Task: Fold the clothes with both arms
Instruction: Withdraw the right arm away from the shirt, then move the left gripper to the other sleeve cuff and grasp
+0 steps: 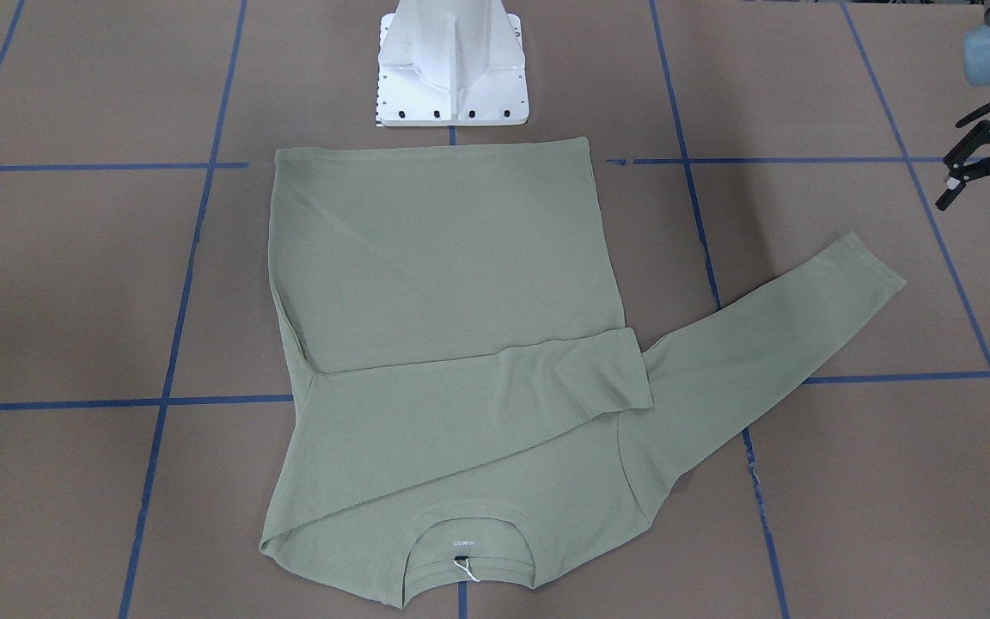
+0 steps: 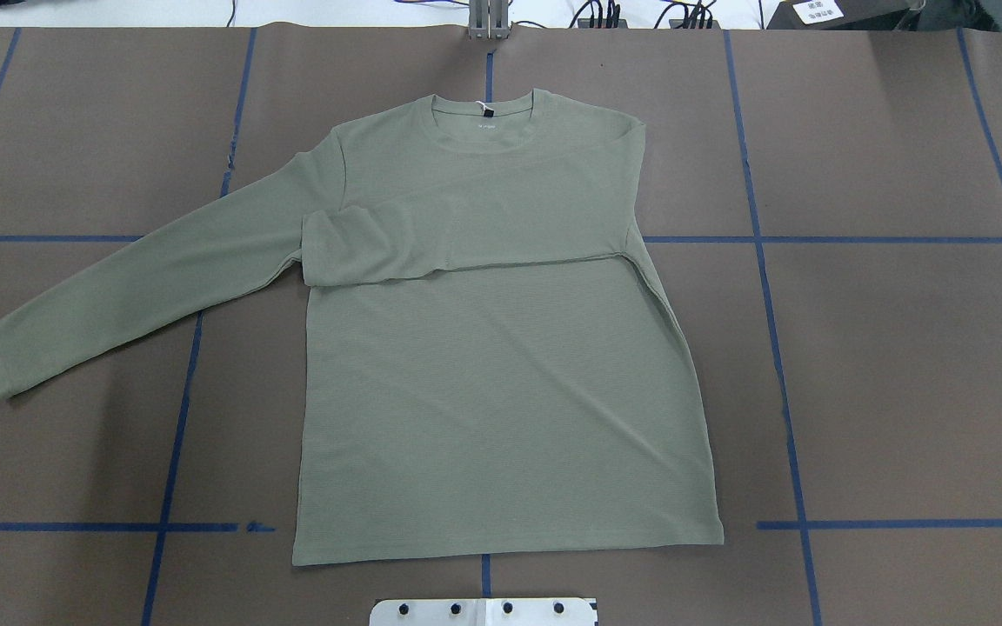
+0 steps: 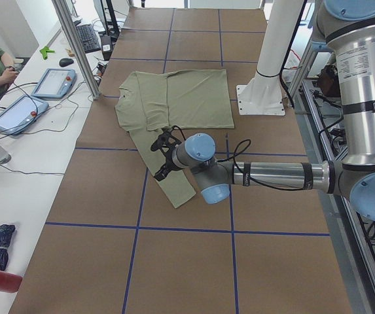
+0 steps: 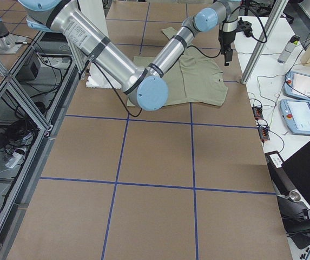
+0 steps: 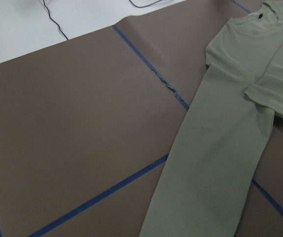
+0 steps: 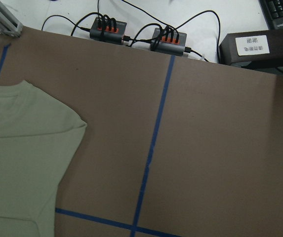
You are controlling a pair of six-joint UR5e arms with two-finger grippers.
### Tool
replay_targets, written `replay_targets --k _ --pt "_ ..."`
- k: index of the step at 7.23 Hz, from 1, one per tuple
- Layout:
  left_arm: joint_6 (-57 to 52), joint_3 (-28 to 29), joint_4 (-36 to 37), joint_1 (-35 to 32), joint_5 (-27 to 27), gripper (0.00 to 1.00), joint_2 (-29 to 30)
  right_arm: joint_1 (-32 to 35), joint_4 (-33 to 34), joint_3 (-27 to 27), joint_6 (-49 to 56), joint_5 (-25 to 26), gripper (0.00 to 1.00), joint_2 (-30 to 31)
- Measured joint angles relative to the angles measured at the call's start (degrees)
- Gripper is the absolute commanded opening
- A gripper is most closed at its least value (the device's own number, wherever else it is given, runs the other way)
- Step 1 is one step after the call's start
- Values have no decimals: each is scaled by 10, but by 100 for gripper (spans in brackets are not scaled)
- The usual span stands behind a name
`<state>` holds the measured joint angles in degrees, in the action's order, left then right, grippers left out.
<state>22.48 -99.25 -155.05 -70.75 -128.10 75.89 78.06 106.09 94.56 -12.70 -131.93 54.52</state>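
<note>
While the brown table (image 2: 901,391) spreads wide beneath me, the sage-green shirt (image 2: 501,391) lies flat on it, below and between my grippers. One sleeve (image 2: 431,248) is folded across the chest and the other sleeve (image 2: 136,287) stretches toward my left gripper (image 1: 986,198). That gripper hangs above the table near the cuff, jaws apart and empty; my right gripper (image 4: 228,58) hovers beside the opposite shoulder, and its jaws stand open too.

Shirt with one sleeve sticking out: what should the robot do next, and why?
Probably lower the left gripper onto the outstretched sleeve near its cuff. The other sleeve already lies folded across the shirt, while this one lies flat on the table, and that gripper hangs open close by.
</note>
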Motion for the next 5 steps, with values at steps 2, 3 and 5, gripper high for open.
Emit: replay_targets --k 2,3,5 --pt "6 0 -13 70 63 100 -43 51 -3 37 102 -17 100 122" --pt "7 3 -16 109 92 100 -56 64 -4 66 124 -18 100 175" --pt "7 12 -18 187 139 100 -73 76 -3 112 133 -19 100 226"
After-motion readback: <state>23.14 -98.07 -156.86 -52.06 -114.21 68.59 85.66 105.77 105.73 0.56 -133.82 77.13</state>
